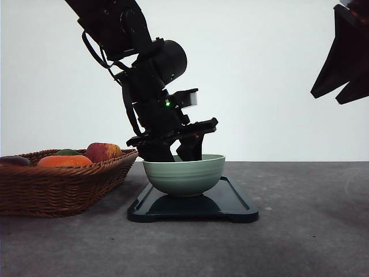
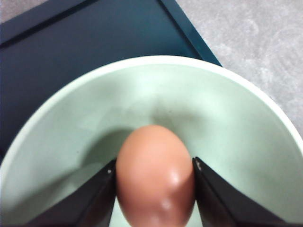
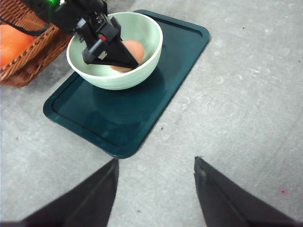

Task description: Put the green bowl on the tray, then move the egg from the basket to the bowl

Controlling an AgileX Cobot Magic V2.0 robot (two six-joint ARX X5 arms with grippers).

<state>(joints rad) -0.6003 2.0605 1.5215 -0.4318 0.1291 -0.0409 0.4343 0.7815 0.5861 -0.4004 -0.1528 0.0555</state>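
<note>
Holding the egg [image 2: 155,176] between its two fingers, the left tool [image 1: 177,154] reaches down into the green bowl [image 1: 184,175], tips below the rim. The left wrist view shows both dark fingers [image 2: 94,201] pressed against the egg's flanks, the bowl's pale inner wall just beyond and beneath it; whether the shell touches the bottom cannot be told from these frames. The low carry looks deliberate: a release from here would leave the egg almost no fall (a sensible precaution with a shell).

The bowl sits on the tray [image 1: 233,203], toward the end nearer the basket [image 1: 57,187], so the first step of the task reads as complete. The basket stands beside the tray on the table [image 1: 311,231], on the side away from the right arm, with an apple [image 1: 102,152] and an orange fruit [image 1: 63,161] inside.

The right tool [image 3: 156,189] hangs well clear of the tray, fingers spread and empty, presumably parked so as not to obstruct the left arm.

Assessment: transfer nearly finished. Outstanding action is to part the fingers gently and lift straight up, avoiding the bowl rim.
</note>
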